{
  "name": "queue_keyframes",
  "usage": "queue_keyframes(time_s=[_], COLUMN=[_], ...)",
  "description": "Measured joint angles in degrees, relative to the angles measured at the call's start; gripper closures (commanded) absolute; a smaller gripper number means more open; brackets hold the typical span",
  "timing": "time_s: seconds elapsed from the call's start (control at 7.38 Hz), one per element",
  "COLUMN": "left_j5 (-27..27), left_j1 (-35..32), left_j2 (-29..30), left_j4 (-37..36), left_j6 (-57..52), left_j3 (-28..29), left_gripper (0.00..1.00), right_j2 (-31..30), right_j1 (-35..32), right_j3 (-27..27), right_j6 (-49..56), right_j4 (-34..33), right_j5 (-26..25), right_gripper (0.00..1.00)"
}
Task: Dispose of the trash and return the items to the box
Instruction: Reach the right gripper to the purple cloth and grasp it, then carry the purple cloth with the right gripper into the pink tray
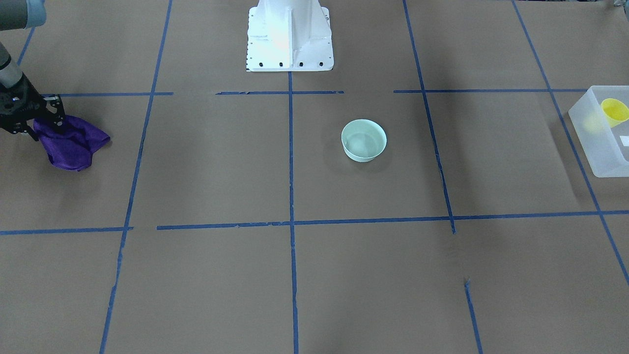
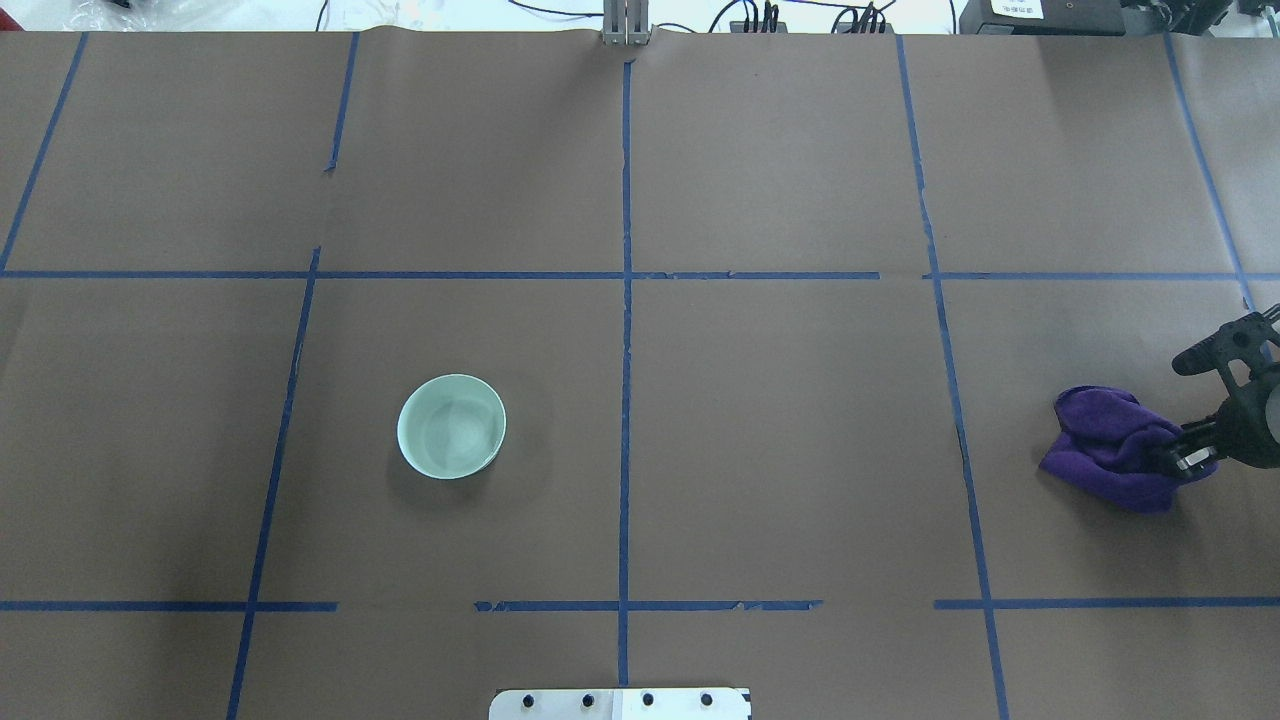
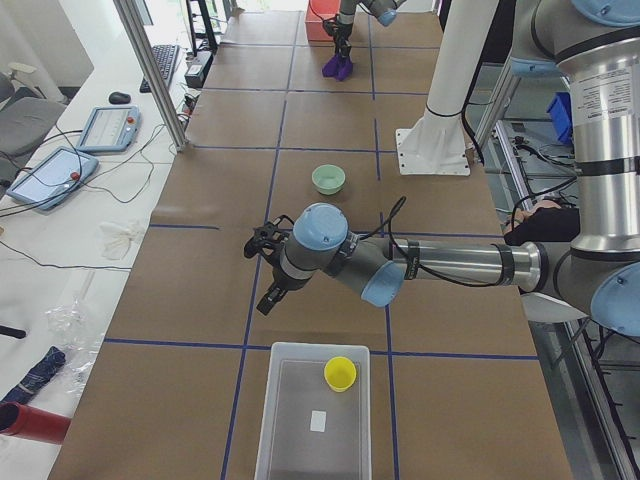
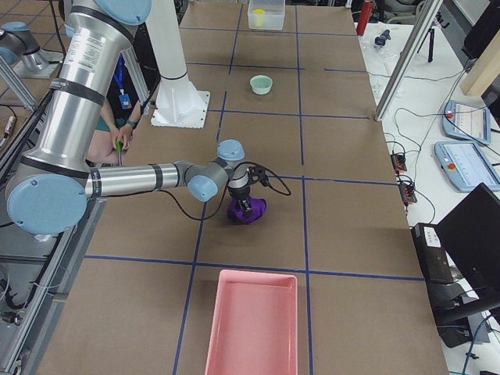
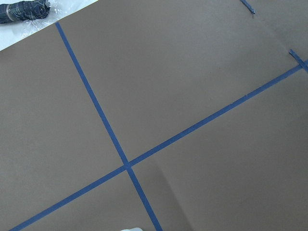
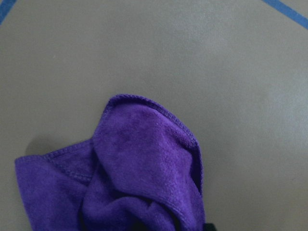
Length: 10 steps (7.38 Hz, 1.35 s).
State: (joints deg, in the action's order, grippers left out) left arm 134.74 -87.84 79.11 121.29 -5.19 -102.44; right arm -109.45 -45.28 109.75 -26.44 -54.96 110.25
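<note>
The mint-green bowl (image 1: 363, 140) stands upright and alone near the table's middle; it also shows in the overhead view (image 2: 452, 426). The yellow cup (image 1: 614, 111) lies inside the translucent box (image 1: 597, 152) at the table's left end, also seen from the left side view (image 3: 340, 373). My right gripper (image 2: 1185, 458) is shut on a bunched purple cloth (image 2: 1105, 445) at the table's right end, with the cloth's lower part on the table. My left gripper (image 3: 266, 298) hovers between the bowl and the box; I cannot tell whether it is open or shut.
A pink tray (image 4: 254, 320) sits at the table's right end, beyond the cloth. The robot's white base (image 1: 290, 37) stands at the table's near middle edge. Blue tape lines mark the brown table in squares.
</note>
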Motion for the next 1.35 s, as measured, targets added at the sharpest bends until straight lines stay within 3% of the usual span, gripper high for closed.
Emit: queue_keyframes(time_s=[0.41,0.81,1.08,1.35], left_j5=[0.1,0.1,0.1,0.1], left_j1=[0.0,0.0,0.0,-0.1], left_j2=[0.0,0.0,0.0,0.1], left_j4=[0.0,0.0,0.0,0.0], left_j6=[0.0,0.0,0.1,0.8], left_j3=[0.0,-0.1,-0.3,-0.8], left_gripper=[0.00,0.00,0.00,0.00], right_j2=[0.4,0.7,3.8,9.4], right_j1=[-2.7,-16.3,-29.5,-42.9], right_j3=[2.9,6.0,7.7,7.3], right_j6=[0.9,10.9,27.5,49.6], right_j4=[-1.0,-7.1,-20.7,-39.7], right_j5=[3.1,14.4,21.7,22.9], right_gripper=[1.00,1.00,1.00,1.00])
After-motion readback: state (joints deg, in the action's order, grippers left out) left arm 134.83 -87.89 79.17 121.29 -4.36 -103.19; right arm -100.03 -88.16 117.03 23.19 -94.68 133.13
